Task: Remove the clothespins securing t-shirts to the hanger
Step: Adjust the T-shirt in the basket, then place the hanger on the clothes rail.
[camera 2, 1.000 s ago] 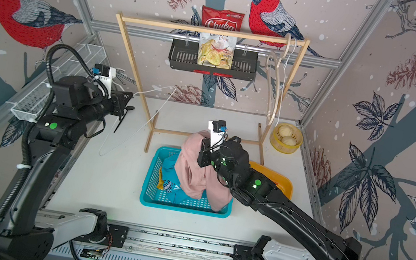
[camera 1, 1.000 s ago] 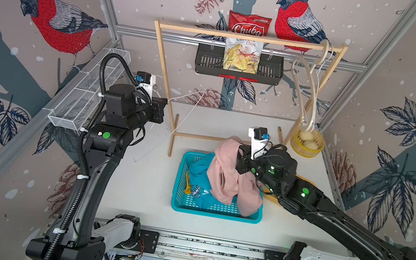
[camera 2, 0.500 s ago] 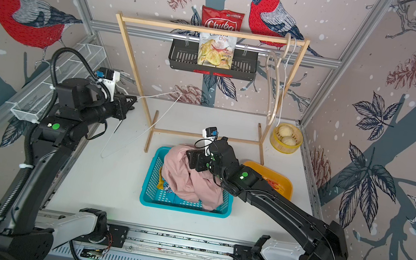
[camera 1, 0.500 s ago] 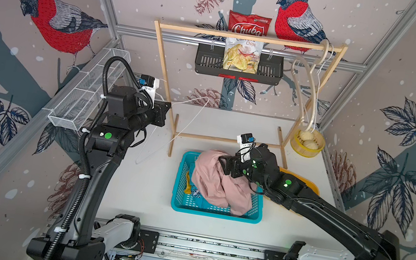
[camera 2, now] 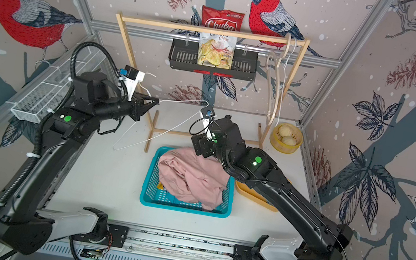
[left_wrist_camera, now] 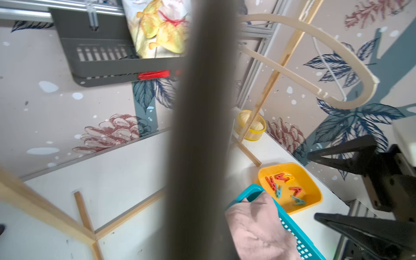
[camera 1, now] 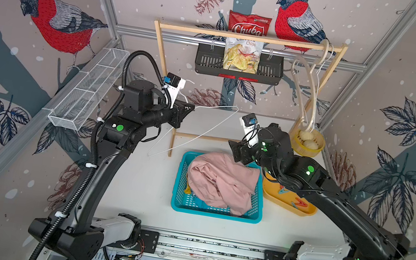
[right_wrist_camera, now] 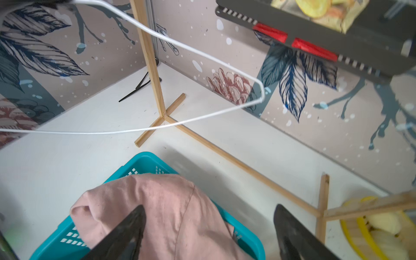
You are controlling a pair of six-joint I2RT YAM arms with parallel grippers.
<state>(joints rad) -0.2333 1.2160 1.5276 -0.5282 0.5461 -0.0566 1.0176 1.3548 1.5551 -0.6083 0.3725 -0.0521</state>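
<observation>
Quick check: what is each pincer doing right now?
Left pincer: closed, holding the white wire hanger.
Right pincer: open, empty, above the pink t-shirt in the basket.

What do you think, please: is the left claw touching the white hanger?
Touching: both top views show the left claw shut on the white hanger, the wire leaving its tips.

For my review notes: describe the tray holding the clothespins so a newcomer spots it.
Find the teal basket mid-table, heaped with a pink shirt. Beside it, on the robot's right, lies a shallow orange-yellow tray. Unlike the round yellow bowl behind, it is oblong and holds clothespins.
</observation>
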